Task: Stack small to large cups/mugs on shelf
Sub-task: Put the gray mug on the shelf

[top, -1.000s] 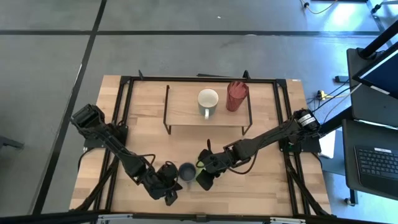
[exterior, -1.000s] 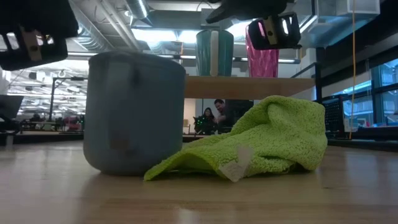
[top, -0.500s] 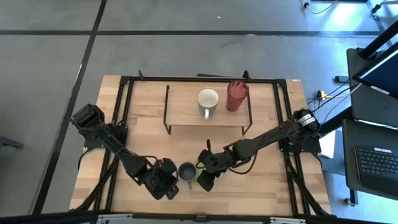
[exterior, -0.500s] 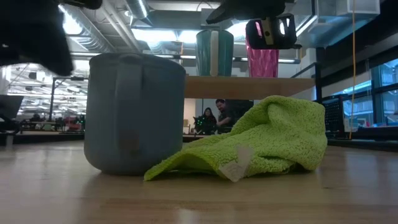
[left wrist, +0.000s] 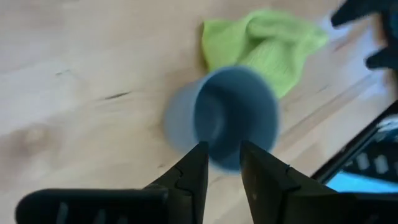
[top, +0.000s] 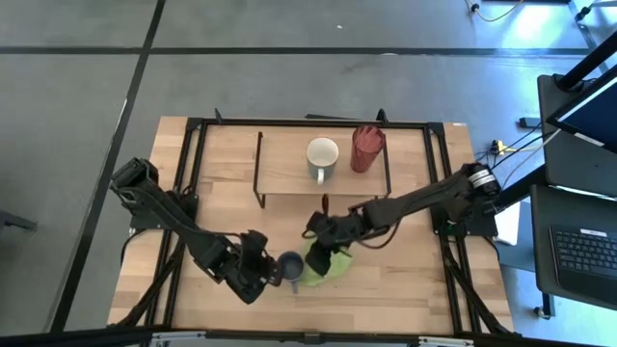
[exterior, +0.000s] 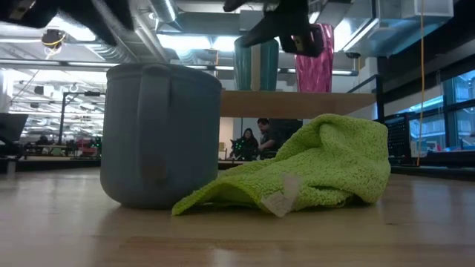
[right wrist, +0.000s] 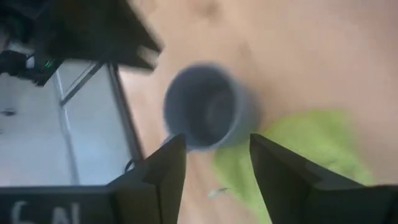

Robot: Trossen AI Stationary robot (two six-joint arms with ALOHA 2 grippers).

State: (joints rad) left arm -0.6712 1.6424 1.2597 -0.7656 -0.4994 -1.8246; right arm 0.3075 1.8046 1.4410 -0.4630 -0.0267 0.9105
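The small grey-blue handled mug stands upright on the wooden table touching a crumpled light green cloth, with the left gripper just beside it, fingers parted, and the right gripper spread open above the cloth.

Grey-blue mug: upright on the tabletop, near its front edge, mouth up, well apart from the shelf.
Teal mug: upright on the shelf, beside the tumbler.
Red ribbed tumbler: upright at the shelf's right end.
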